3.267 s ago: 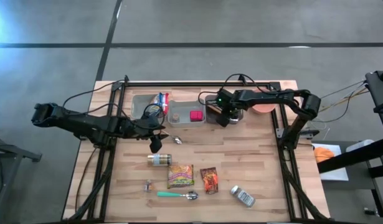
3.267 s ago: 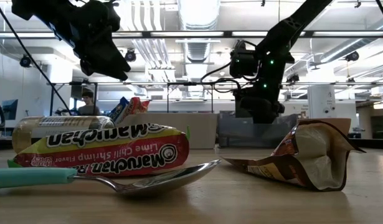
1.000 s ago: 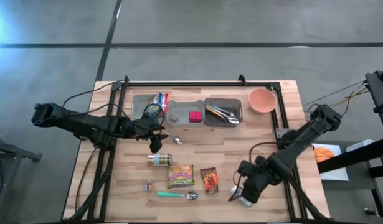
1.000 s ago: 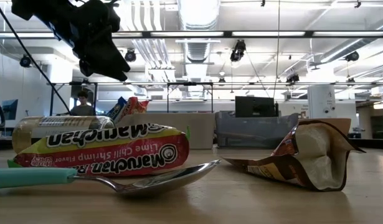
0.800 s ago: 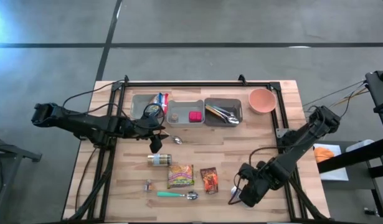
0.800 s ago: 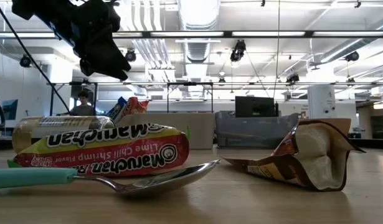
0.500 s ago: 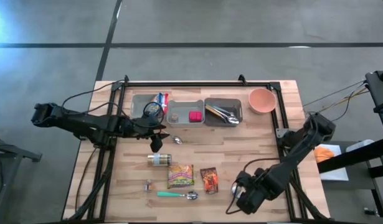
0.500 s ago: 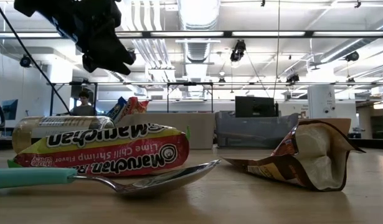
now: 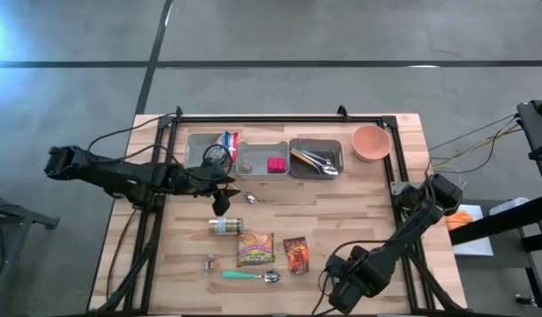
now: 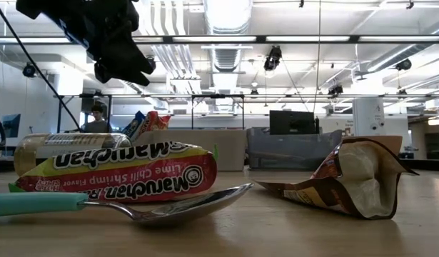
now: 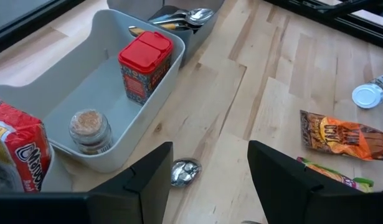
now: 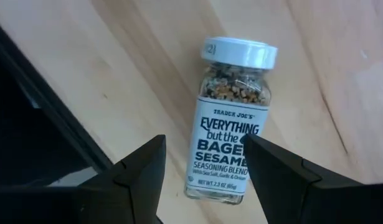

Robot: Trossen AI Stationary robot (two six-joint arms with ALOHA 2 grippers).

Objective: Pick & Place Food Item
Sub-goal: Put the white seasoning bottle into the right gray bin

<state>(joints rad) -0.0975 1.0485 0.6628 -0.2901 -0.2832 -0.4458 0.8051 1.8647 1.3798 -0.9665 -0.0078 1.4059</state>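
Wooden table [image 9: 376, 189], seasoning jar [image 12: 231, 127] probably hidden beneath right gripper [image 9: 339, 289], jaws apart; left gripper [image 9: 220, 205] jaws apart too.

Bare wood table [image 9: 367, 198] lies open between the back row of bins and the front cluster of items. The ramen packet [image 9: 255, 249], orange snack bag [image 9: 296, 255], teal spoon [image 9: 250, 276] and jar [image 9: 224, 226] crowd the front centre. A seasoning bottle [image 12: 231, 142] lies flat, dark frame rail close beside it.
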